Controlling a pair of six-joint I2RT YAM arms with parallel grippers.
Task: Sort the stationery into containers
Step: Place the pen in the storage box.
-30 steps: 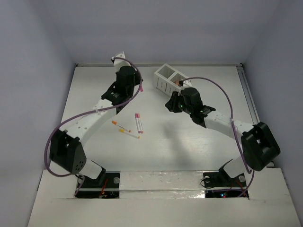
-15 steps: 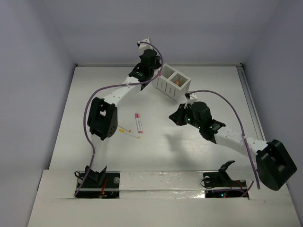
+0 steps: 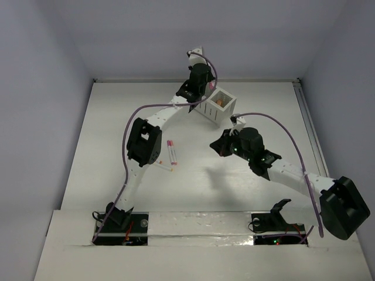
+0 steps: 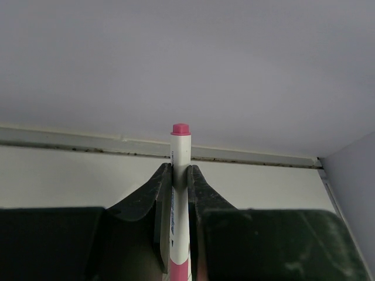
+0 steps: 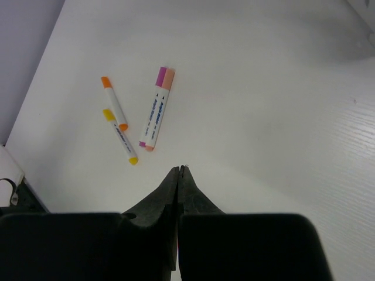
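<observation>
Left wrist camera looks along the left tool, whose fingers pinch a pink-capped pen upright between them. The cap stands clear above the tips, with the back wall and the rear edge of the tabletop close behind. From overhead, that arm is stretched right to the far side, its wrist over the left end of the white box, which sits askew near the back edge. Something orange shows in the box's right-hand compartment, but I cannot tell whether the pen's lower end is inside the box. The right tool is pressed together on nothing and hangs over bare surface between the box and the loose pens. Four lie ahead of it, well apart from the box. An orange-ended pen and a yellow-ended pen are just beside each other, and a magenta-ended pen is tight against a peach-ended pen. The left arm's elbow hangs close over their left side. To the right, open white surface runs out to the rail along that edge.
</observation>
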